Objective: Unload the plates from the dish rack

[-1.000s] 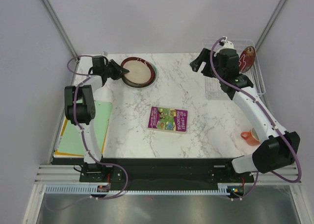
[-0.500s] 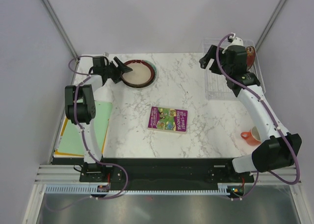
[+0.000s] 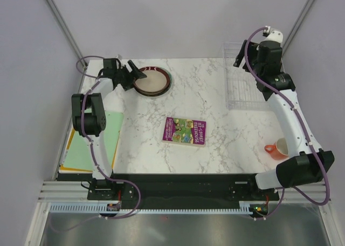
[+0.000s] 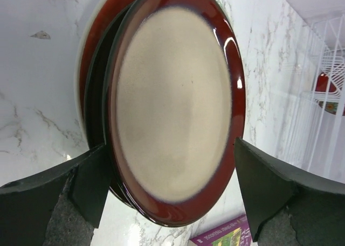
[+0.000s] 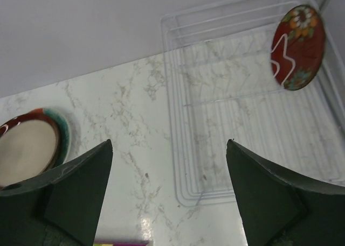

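Now the left claw (image 4: 170, 146) stands spread wide, one finger on each side of the brown plate with the cream centre (image 4: 172, 95). That plate lies on top of a red, teal-edged plate (image 5: 63, 141) at the far left of the table (image 3: 215, 106); whether the fingers touch its rim I cannot tell. The right claw (image 5: 170, 143) is spread too, pinching nothing, held above the dish rack (image 5: 171, 127) at the far right. A red flowered plate (image 5: 298, 47) stands on edge in the rack's far right corner
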### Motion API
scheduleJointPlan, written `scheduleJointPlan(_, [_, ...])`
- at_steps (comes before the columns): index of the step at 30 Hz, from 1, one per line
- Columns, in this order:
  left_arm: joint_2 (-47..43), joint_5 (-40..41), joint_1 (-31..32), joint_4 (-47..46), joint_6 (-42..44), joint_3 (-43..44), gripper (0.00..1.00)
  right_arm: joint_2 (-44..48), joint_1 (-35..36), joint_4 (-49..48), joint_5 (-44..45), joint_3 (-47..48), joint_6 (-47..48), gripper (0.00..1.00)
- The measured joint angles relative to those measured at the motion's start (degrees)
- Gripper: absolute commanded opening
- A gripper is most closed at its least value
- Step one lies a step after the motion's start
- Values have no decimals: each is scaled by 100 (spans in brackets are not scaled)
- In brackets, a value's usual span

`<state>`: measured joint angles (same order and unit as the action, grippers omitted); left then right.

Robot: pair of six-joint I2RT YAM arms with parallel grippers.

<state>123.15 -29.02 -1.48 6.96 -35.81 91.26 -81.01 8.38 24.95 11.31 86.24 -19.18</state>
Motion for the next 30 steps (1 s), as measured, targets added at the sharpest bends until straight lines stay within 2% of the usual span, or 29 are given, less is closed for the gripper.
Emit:
scheduleJointPlan(7, [-66,492,57,852,522,420,100,-210,-44,39,1128,719,658,94])
scheduleJointPlan(12, [-186,1211,74,1580,999,599,100,-511,-127,92,1696,881,999,96])
scheduleJointPlan(19, [-367,1742,229,2133,1272,581,100,-1220,-640,214,2179,1250,1283,96])
scheduleJointPlan(25, [-1239,1513,479,2041,1252,-33,100,-2103,-1309,280,2124,1832,1305,86])
scheduleJointPlan(28, [-1825,1154,662,1716,1167,-525,100,-2544,-1622,310,1836,2111,1279,76])
scheduleJointPlan(30, [-2107,951,787,1493,1106,-780,100,-2828,-1840,339,1482,2312,1224,74])
